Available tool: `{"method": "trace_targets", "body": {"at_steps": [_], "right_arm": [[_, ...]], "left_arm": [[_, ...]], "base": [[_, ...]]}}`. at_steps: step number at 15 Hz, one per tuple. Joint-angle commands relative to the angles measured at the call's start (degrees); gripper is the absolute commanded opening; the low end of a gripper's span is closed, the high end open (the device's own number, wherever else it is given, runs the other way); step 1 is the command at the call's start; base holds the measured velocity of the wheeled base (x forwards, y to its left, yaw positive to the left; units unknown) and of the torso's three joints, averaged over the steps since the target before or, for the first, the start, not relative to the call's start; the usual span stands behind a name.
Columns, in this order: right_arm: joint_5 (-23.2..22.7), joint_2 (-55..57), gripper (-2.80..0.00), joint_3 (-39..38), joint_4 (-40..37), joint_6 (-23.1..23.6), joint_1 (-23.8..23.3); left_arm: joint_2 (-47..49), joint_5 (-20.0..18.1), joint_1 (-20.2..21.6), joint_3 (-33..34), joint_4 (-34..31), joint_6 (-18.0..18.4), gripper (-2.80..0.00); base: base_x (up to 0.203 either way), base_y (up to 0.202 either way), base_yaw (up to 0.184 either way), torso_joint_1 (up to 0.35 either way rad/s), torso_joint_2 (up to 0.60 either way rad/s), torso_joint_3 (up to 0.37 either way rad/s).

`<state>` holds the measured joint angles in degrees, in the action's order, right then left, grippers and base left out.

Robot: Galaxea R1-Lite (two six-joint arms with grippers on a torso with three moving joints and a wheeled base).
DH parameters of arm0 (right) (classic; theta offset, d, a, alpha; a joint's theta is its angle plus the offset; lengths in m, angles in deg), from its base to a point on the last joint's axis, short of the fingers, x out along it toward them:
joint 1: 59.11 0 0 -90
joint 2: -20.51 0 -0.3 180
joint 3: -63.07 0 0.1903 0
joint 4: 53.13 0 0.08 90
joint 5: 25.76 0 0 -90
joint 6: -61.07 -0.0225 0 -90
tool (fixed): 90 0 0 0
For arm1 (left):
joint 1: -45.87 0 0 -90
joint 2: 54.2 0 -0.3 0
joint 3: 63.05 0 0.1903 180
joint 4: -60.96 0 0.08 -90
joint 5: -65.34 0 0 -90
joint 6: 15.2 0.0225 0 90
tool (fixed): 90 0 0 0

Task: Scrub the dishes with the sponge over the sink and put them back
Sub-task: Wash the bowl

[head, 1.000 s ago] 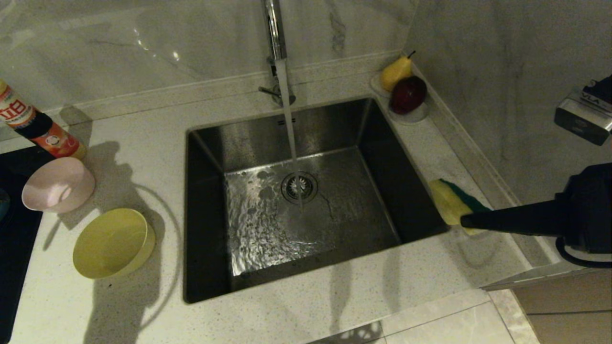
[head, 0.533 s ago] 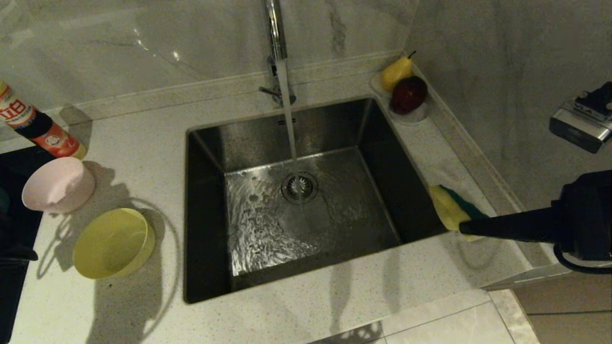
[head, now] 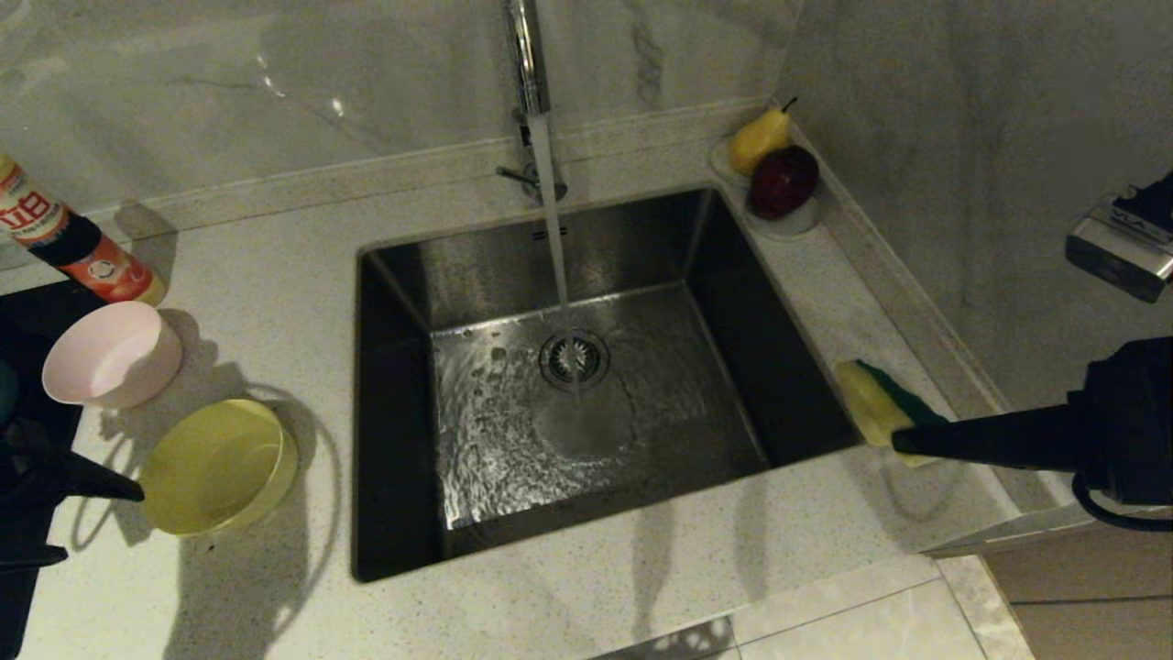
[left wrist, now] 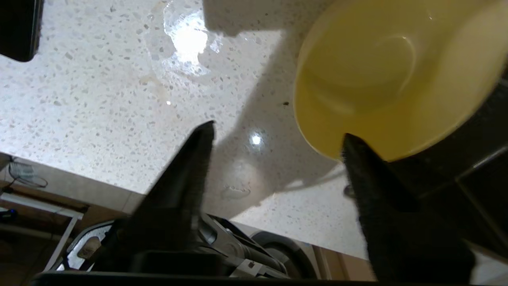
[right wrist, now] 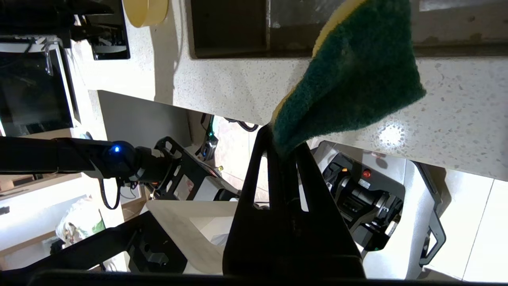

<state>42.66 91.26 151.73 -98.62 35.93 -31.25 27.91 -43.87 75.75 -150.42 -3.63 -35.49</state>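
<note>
A yellow bowl sits upright on the counter left of the sink, and a pale pink bowl stands just behind it. My left gripper is open and empty at the lower left, its upper fingertip close beside the yellow bowl's rim. In the left wrist view the left gripper shows counter between its fingers, and one tip overlaps the edge of the yellow bowl. My right gripper is shut on the sponge above the sink's right rim. The sponge hangs green face out from the right gripper.
Water runs from the chrome tap onto the drain strainer. A red-labelled bottle stands at the back left beside a black surface. A pear and a dark red apple sit on saucers at the back right.
My left gripper has come into view at the lower left, opened, and reached toward the yellow bowl. The right gripper with the sponge has shifted slightly right.
</note>
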Motion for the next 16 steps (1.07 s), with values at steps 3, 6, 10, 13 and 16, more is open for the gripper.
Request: {"method": "trace_targets", "body": {"at_steps": [3, 6, 10, 13, 16], "right_arm": [[0.0, -0.2, -2.80, 0.0, -0.1, -0.1, -0.2], [-0.1, 0.0, -2.80, 0.5, -0.1, -0.1, -0.2], [-0.1, -0.1, -2.80, 0.4, -0.1, -0.1, -0.2], [-0.1, -0.2, -2.80, 0.0, -0.1, -0.1, -0.2], [-0.2, -0.4, -2.80, -0.2, -0.2, -0.2, -0.2]], "left_arm": [[3.9, 0.5, -0.4, 4.4, 7.0, -0.1, 0.00], [5.6, 2.1, -2.5, 6.2, 10.1, -0.5, 0.00], [6.8, 2.2, -5.0, 6.3, 11.4, -1.8, 0.00], [7.3, 2.3, -5.6, 6.3, 12.7, -2.7, 0.00], [7.5, 3.7, -5.6, 6.7, 12.8, -2.7, -2.80]], "base": [[0.000, 0.000, 0.000, 0.000, 0.00, 0.000], [0.000, 0.000, 0.000, 0.000, 0.00, 0.000], [0.000, 0.000, 0.000, 0.000, 0.00, 0.000], [0.000, 0.000, 0.000, 0.000, 0.00, 0.000], [0.000, 0.000, 0.000, 0.000, 0.00, 0.000]]}}
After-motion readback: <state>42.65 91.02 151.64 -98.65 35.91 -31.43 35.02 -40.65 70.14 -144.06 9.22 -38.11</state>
